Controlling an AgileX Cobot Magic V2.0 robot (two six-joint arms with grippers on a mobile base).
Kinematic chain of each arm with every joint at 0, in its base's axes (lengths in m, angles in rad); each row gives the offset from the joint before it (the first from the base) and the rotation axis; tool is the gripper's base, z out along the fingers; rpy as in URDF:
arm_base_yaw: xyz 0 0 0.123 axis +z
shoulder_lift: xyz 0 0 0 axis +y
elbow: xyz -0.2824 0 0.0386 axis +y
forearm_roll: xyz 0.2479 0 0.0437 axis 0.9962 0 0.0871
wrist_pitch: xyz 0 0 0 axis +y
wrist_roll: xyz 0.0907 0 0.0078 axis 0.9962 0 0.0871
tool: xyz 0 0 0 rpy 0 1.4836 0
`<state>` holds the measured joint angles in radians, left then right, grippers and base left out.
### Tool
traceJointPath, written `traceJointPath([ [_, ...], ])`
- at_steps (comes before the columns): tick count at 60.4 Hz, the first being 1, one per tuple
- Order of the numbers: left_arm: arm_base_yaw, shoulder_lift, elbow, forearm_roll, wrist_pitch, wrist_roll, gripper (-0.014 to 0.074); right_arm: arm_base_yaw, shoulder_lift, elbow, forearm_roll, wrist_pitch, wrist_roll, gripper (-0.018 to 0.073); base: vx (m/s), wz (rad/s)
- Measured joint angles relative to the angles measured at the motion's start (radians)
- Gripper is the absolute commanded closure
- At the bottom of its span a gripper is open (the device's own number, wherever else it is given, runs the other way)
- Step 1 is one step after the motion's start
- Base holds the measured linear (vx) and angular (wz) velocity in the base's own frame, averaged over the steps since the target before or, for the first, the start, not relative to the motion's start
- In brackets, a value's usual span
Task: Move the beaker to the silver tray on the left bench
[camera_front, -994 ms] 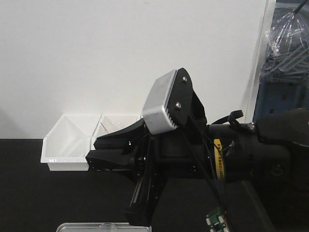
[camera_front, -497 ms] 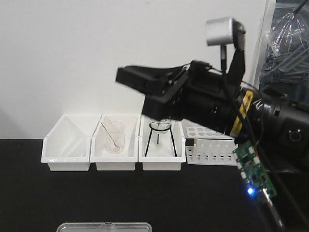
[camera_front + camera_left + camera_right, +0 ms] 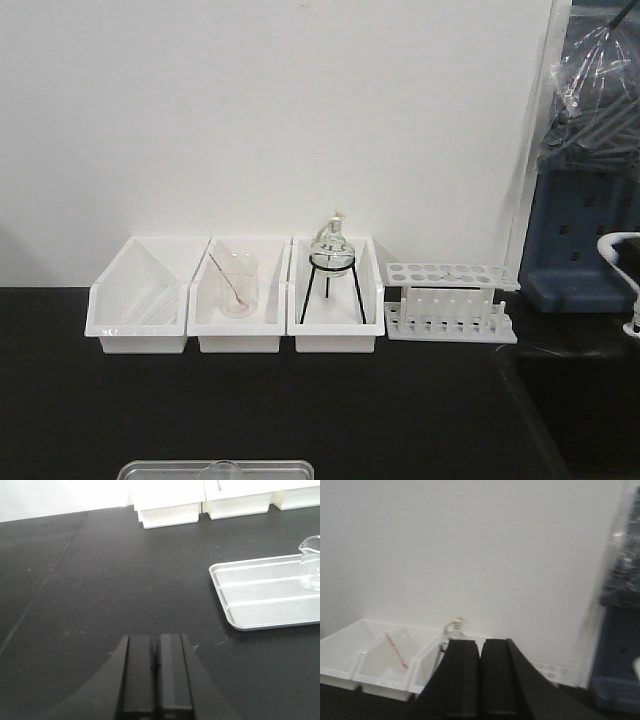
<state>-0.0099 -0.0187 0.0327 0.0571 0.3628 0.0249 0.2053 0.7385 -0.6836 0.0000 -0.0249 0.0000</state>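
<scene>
The small clear beaker [image 3: 311,562] stands upright inside the silver tray [image 3: 260,602] on the black bench [image 3: 100,580], cut off by the right edge of the left wrist view. In the front view only the tray's far rim [image 3: 160,466] and the beaker's rim [image 3: 225,466] show at the bottom edge. My left gripper [image 3: 156,639] is shut and empty, low over the bench, left of the tray and apart from it. My right gripper [image 3: 480,642] is shut and empty, held up and facing the white wall. Neither arm shows in the front view.
Three deep white bins [image 3: 235,340] stand against the back wall. The middle one holds a beaker with a thin rod [image 3: 238,285], the right one a round flask on a black tripod [image 3: 331,255]. A white test-tube rack [image 3: 450,305] stands to their right. Blue crates [image 3: 585,230] are at far right.
The right arm, which filled the front view a second ago, has swung up and to the right and left that view. The bins, flask and rack now show in full.
</scene>
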Motion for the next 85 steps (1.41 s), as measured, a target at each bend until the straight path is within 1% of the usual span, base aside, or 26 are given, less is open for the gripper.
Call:
traceJointPath([
  [3,0.0,0.0,0.0,0.0,0.0,0.0,0.0595,-0.072,-0.089,0.081,-0.031,0.011,0.022,0.0575,0.0,0.0],
  [7,0.0,0.0,0.0,0.0,0.0,0.0,0.0595,-0.147,-0.213,0.185,-0.086,0.05,0.038,0.0575,0.0,0.0],
  [12,0.0,0.0,0.0,0.0,0.0,0.0,0.0595,-0.206,-0.329,0.297,-0.125,0.114,0.047,0.0575,0.0,0.0],
  [18,0.0,0.0,0.0,0.0,0.0,0.0,0.0595,-0.229,-0.442,0.418,-0.137,0.164,0.05,0.0575,0.0,0.0],
  [32,0.0,0.0,0.0,0.0,0.001,0.0,0.0595,-0.234,-0.719,0.697,-0.14,0.168,0.049,0.0575,0.0,0.0],
  [48,0.0,0.0,0.0,0.0,0.006,0.0,0.0595,-0.24,-0.75,0.715,-0.073,0.195,0.049,0.0573,0.0,0.0],
  [85,0.0,0.0,0.0,0.0,0.006,0.0,0.0595,-0.24,-0.75,0.715,-0.069,0.2,0.05,0.057,0.0,0.0],
])
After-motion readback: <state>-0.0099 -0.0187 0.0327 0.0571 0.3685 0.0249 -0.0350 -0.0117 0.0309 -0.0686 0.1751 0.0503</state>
